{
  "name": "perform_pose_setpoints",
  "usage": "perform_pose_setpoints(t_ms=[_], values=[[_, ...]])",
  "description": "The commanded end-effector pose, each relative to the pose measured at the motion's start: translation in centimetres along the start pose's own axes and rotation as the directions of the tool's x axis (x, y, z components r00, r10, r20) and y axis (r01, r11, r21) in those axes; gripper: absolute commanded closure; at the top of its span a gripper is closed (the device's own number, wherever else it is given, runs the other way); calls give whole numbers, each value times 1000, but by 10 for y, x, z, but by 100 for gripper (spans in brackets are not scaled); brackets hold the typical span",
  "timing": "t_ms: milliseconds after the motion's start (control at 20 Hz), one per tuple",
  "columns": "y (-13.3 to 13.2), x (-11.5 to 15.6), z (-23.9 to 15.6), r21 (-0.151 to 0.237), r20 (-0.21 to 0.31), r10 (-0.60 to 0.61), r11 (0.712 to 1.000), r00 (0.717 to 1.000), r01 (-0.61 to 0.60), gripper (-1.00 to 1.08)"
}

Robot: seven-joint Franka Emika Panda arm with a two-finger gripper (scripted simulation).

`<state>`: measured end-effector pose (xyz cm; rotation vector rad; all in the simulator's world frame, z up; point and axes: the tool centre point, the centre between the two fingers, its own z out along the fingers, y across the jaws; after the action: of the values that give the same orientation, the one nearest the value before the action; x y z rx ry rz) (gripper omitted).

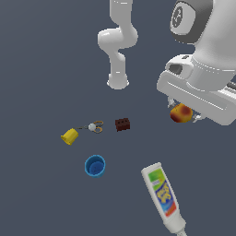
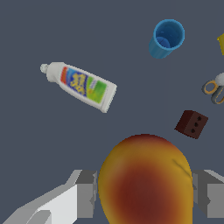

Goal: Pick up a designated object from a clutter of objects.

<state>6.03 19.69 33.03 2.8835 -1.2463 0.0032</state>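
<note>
The designated object, an orange-yellow fruit with red blotches [image 1: 181,113] [image 2: 146,183], sits between my fingers, held under the white hand at the exterior view's right. My gripper [image 1: 183,115] [image 2: 144,194] is shut on it, and the two grey fingers [image 2: 85,192] press its sides. It looks lifted off the dark floor. The rest of the clutter lies apart from it: a dark brown studded brick [image 1: 122,124] [image 2: 191,124], a blue cup [image 1: 95,166] [image 2: 166,38], a yellow cup [image 1: 70,136] and a small metal ringed item [image 1: 94,126] [image 2: 214,89].
A white labelled bottle [image 1: 163,196] [image 2: 82,85] lies on its side toward the exterior view's lower right. The arm's white base [image 1: 118,82] stands at the back. An edge of the yellow cup [image 2: 221,43] shows in the wrist view.
</note>
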Motion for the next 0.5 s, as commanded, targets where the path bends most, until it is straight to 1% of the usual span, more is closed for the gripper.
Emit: perform_pose_setpoints(t_ms=[0,250,450], values=[[-7,-9,-19,-1,0,1,1000,1000,-1,108],[-17,-21,-44,-1,1,1,1000,1000,-1,108],[-22,-26,-54,-1,2,1,1000,1000,-1,108]])
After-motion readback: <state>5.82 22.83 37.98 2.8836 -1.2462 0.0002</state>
